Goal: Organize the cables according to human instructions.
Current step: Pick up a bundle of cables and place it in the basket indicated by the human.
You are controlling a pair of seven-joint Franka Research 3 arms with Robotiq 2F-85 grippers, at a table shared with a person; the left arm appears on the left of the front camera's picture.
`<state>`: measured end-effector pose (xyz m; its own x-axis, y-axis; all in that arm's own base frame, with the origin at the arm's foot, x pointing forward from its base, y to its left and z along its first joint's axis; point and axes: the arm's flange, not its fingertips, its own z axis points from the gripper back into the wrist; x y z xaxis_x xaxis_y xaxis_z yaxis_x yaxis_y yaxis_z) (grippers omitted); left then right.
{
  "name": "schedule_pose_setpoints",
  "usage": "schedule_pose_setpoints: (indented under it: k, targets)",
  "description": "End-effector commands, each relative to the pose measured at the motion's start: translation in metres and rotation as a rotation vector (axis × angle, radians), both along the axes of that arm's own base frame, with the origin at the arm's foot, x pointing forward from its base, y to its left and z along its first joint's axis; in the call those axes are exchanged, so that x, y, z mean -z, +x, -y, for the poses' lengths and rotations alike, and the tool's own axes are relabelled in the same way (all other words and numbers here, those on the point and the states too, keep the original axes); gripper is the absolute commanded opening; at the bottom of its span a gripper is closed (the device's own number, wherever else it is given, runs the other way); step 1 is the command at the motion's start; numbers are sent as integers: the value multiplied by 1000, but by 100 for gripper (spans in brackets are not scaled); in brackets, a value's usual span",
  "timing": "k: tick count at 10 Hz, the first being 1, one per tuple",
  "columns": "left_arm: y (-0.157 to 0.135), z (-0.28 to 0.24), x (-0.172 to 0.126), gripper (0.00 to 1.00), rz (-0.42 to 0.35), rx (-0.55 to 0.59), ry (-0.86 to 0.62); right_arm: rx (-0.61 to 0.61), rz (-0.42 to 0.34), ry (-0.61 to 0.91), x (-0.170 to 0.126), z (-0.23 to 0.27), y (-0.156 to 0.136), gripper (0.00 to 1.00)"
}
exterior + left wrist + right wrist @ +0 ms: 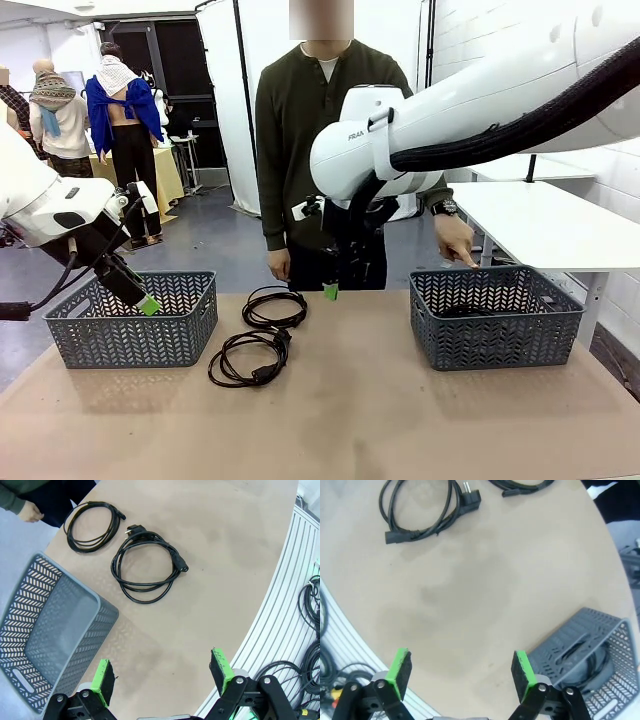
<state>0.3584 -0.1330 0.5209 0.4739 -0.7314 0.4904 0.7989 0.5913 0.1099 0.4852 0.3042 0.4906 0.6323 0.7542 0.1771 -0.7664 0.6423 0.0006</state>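
the person's hand points down at the far rim of the right basket, so the step in hand reads as carrying one of the loose cables there. two coils lie on the table, just beside each other left of centre: the far coil by the person's edge and the near coil with its round plug; another cable already sits inside the right basket. the right gripper hangs over the open table just right of the coils with its green pads wide apart and nothing between them. the left gripper is likewise spread wide and empty, beside the left basket, which looks bare inside. to do this well, come down where several strands bunch together (a single strand would likely let the coil unwind and trail), close across that bundle, and lift high enough that hanging loops and plugs clear the basket's lattice wall. the far coil lies close to the table's far edge, so a sideways nudge could push it off. the stretch of table between the coils and the right basket is open; the pointing hand at its rim is the thing to stay clear of.
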Motion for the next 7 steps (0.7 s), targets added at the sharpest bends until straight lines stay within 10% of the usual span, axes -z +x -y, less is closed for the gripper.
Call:
schedule_pose_setpoints:
  k: [1,7]
  targets:
    - [2,-1,1,100,11,-2,-1,0,4,-4,-2,8,1,100]
    - [2,-1,1,100,11,-2,-1,0,4,-4,-2,8,1,100]
